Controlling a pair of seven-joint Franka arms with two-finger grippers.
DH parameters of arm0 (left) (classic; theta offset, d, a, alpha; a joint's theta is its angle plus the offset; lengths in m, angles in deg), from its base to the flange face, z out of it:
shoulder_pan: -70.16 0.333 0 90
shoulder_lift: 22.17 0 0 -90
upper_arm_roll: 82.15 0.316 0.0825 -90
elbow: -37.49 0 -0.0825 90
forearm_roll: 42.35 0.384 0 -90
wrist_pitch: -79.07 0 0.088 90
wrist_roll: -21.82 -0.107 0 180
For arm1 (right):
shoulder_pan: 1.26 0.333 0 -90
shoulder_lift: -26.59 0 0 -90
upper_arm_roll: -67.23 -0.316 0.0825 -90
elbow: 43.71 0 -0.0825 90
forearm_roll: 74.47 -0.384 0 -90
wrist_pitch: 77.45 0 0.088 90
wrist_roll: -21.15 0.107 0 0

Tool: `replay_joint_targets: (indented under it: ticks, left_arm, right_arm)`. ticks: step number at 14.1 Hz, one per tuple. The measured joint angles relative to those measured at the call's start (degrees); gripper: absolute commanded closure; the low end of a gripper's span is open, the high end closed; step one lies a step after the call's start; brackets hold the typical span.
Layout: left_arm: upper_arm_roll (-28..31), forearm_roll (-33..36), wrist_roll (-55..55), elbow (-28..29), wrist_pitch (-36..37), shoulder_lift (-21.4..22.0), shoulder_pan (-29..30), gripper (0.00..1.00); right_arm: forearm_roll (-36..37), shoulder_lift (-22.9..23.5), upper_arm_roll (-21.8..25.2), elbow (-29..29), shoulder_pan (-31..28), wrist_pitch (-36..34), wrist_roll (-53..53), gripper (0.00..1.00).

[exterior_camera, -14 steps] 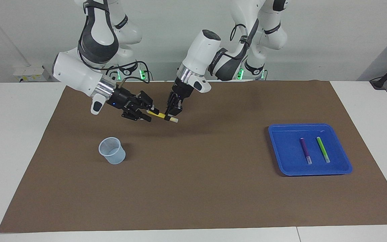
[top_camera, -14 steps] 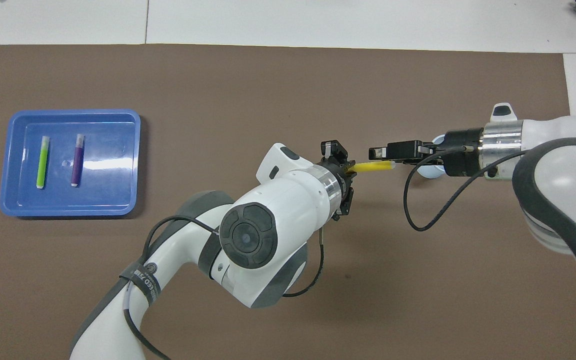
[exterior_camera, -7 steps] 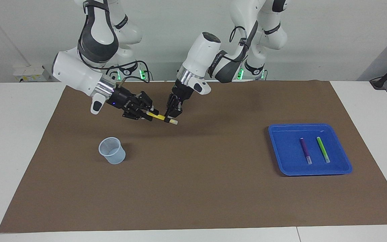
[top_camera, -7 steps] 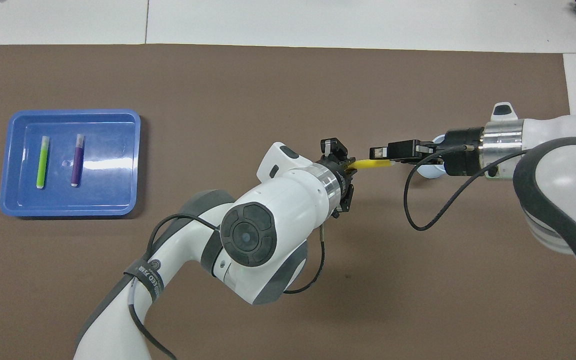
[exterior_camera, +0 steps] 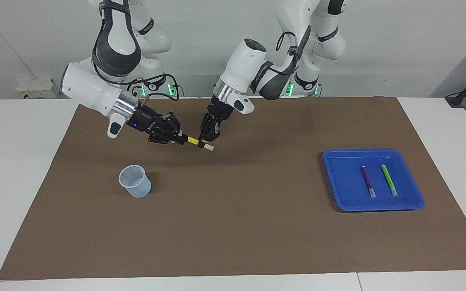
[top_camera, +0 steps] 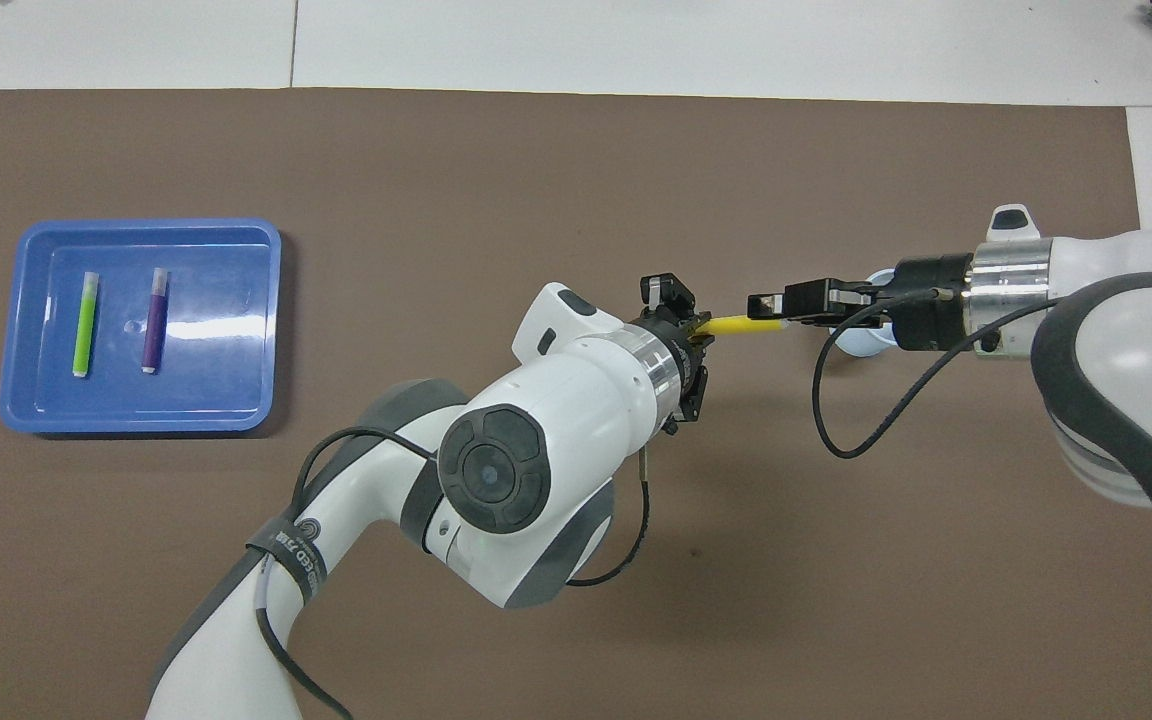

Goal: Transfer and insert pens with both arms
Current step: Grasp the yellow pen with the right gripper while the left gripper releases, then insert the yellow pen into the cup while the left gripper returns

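Two grippers share one pen here, up in the air over the brown mat (exterior_camera: 233,226). In the facing view, the yellow pen (exterior_camera: 193,140) lies nearly level, its long axis running between the arms and well above the plastic cup (exterior_camera: 134,181), toward the left arm's end of the table from it. The left gripper (exterior_camera: 206,142) comes down steeply onto the pen's pale cap end, fingers clamped on it. The right gripper (exterior_camera: 182,139) reaches in almost along the pen's axis, fingers drawn together around the yellow barrel, so both look to be gripping at once. My read: the handover is at its pivot, and the next move hinges on the left fingers letting go so the right arm, the one nearer the cup, can carry the pen over and tip it upright.

From overhead, the left gripper hides the cap end; only the yellow pen (top_camera: 744,325) shows between the left gripper (top_camera: 698,335) and the right gripper (top_camera: 774,312). The cup (top_camera: 861,340) is mostly covered by the right wrist here. The blue tray (top_camera: 16,400), well away from the cup at the left arm's end, holds the purple pen (top_camera: 154,320) and green pen (top_camera: 86,324) side by side.
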Motion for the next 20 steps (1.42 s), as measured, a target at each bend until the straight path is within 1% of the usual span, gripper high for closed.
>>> replay_joint_targets:
  ticks: [2,3,4,5,6,7,8,9,10,13,16,20]
  left_arm:
    - [0.00,0.00,-0.01,0.00,0.00,0.00,0.00,0.99]
    - [0.00,0.00,-0.01,0.00,0.00,-0.01,-0.01,0.84]
    - [-0.01,0.00,-0.01,0.00,0.00,-0.03,-0.03,0.56]
    - [-0.02,-0.01,-0.01,0.00,0.00,-0.07,-0.07,0.46]
    - [-0.03,-0.01,-0.01,0.00,0.00,-0.12,-0.12,0.30]
    - [-0.03,-0.01,-0.03,0.00,0.00,-0.14,-0.13,0.26]
    - [-0.03,-0.01,-0.03,-0.01,0.00,-0.14,-0.14,0.10]
    - [-0.03,-0.01,-0.03,-0.06,0.00,-0.14,-0.15,0.03]
    - [-0.03,-0.01,-0.02,-0.19,0.02,-0.13,-0.15,0.00]
    - [0.03,-0.01,-0.01,-0.53,1.00,0.08,-0.15,0.00]
    - [0.54,-0.01,-0.01,-0.72,2.19,0.73,-0.07,0.00]
    - [0.97,-0.01,-0.01,-1.11,2.19,0.90,-0.03,0.00]
  right_arm:
    - [0.10,0.00,-0.01,0.03,0.01,0.00,0.00,1.00]
    - [0.28,0.00,-0.02,0.07,0.02,0.00,0.00,1.00]
    - [0.76,0.00,-0.05,0.18,0.06,-0.02,0.00,1.00]
    - [1.70,-0.01,-0.11,0.48,0.15,-0.07,0.32,1.00]
    - [3.29,-0.03,-0.24,0.97,0.29,-0.17,1.06,1.00]
    - [5.12,-0.05,-0.30,1.56,0.48,-0.18,2.39,1.00]
    - [6.43,-0.08,-0.30,2.12,0.69,-0.18,3.51,1.00]
    - [7.10,-0.10,-0.35,2.52,0.77,-0.19,4.14,1.00]
    - [7.81,-0.10,-0.35,2.76,0.76,-0.26,4.33,1.00]
    - [11.88,-0.10,-0.34,3.33,0.72,-0.82,4.48,1.00]
    - [20.02,-0.01,-0.09,4.74,0.28,-2.78,4.62,1.00]
    - [30.76,0.27,0.03,5.90,-0.43,-2.80,2.84,1.00]
